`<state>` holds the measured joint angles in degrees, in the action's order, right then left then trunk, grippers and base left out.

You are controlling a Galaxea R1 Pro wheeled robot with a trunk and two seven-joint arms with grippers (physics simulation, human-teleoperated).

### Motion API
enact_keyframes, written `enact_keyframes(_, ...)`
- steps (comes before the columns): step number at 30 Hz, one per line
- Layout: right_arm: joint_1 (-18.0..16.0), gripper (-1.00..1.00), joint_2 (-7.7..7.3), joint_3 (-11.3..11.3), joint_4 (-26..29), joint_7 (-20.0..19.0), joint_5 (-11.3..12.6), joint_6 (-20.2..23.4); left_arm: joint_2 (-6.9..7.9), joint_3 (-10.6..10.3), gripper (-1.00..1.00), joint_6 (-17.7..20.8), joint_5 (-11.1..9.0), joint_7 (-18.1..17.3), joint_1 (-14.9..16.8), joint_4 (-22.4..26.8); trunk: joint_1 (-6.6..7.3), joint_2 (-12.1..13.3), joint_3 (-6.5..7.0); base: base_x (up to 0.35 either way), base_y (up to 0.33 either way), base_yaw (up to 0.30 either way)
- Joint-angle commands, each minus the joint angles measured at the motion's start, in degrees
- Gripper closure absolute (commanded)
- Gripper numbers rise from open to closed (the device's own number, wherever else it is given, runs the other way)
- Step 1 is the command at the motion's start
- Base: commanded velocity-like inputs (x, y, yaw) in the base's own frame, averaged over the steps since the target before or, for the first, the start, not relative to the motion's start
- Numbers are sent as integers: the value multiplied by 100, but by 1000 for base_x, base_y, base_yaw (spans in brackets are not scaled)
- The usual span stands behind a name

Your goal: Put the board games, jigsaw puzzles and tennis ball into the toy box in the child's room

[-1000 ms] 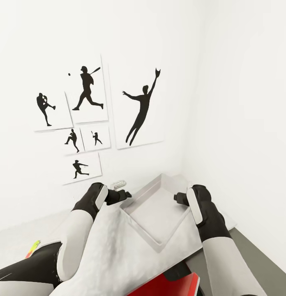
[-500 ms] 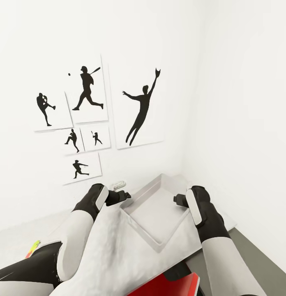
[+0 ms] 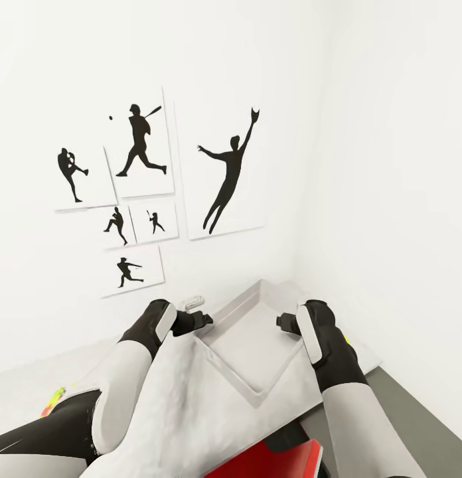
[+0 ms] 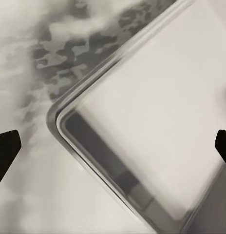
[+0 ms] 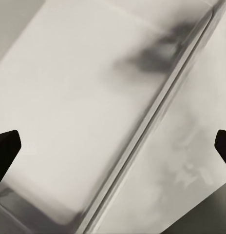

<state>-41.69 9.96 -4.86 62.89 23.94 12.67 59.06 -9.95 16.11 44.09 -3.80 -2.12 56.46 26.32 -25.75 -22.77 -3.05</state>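
The light grey toy box (image 3: 247, 348) stands cornerwise on the pale table (image 3: 45, 378) against the wall, and its inside looks bare. My left gripper (image 3: 203, 319) hovers open at the box's left corner, and my right gripper (image 3: 283, 322) is open over its right side. The left wrist view looks down on a rounded corner of the toy box (image 4: 59, 114) between wide-apart fingertips (image 4: 6, 146). In the right wrist view a straight stretch of the toy box rim (image 5: 157, 122) runs between the spread fingertips (image 5: 6, 146). A yellow-green sliver (image 3: 347, 340), perhaps the tennis ball, peeks out beside my right forearm.
A colourful flat edge (image 3: 55, 398) lies on the table at the far left, half hidden by my left arm. Behind the left gripper, a small white thing (image 3: 194, 302) sits by the wall. Sports silhouette prints (image 3: 151, 186) hang above. Dark floor (image 3: 417, 398) lies right of the table.
The right gripper has crept slightly left over the box, and the left gripper has barely moved. The right forearm has shifted a little left, which uncovers the yellow-green sliver beside it.
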Motion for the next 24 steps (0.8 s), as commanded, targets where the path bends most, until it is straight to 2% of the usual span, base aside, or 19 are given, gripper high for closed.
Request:
enact_keyframes(1, -6, -100, 4, -9, 5, 54, 60, 12, -5, 33, -100, 33, -22, 2, 5, 3, -4, -14, -22, 0, 0, 0)
enact_keyframes(24, -6, -100, 4, -7, 4, 49, 69, 38, -5, 33, -100, 41, -33, -29, 5, -138, -4, -14, -233, 0, 0, 0)
